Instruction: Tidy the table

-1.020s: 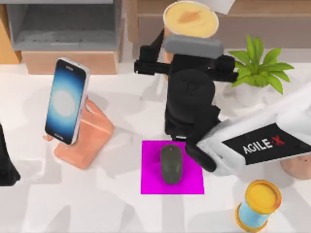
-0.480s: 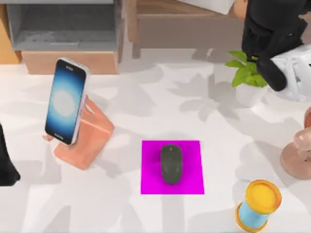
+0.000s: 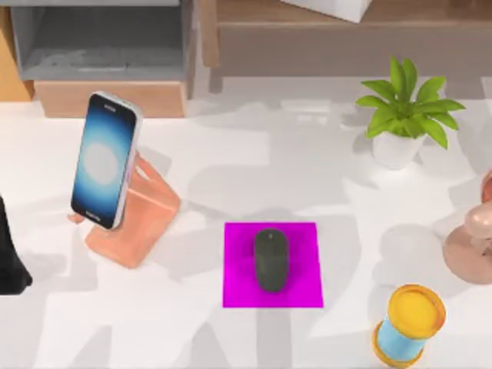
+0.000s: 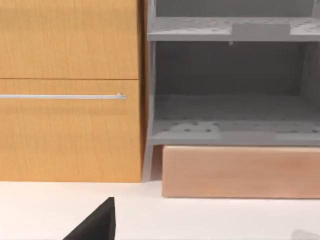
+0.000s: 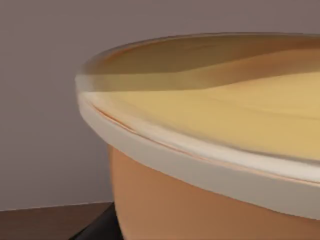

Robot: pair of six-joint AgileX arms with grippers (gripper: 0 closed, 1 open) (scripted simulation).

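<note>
cup carried off the table, a resting place wanted next

the table [image 3: 254,154] spreads white and broad under everything, with a wooden shelf unit [image 3: 108,54] along its far edge. a phone [image 3: 104,160] is propped on a pink stand [image 3: 142,215] toward the left edge, a dark mouse [image 3: 270,259] lies on a magenta mat [image 3: 300,288] near the front edge, a potted plant [image 3: 403,115] stands toward the far right corner, and a yellow-and-blue spool [image 3: 407,323] sits at the front right corner. in the right wrist view an orange cup [image 5: 210,200] with a pale rim is seen very close, so it is judged to be held by the right gripper, though the fingers cannot be told. the left arm [image 3: 9,261] is parked at the left edge, its pincer state not discernible. the step in hand is judged to be stowing the cup; a free shelf is called for next, with a gentle, upright set-down
</note>
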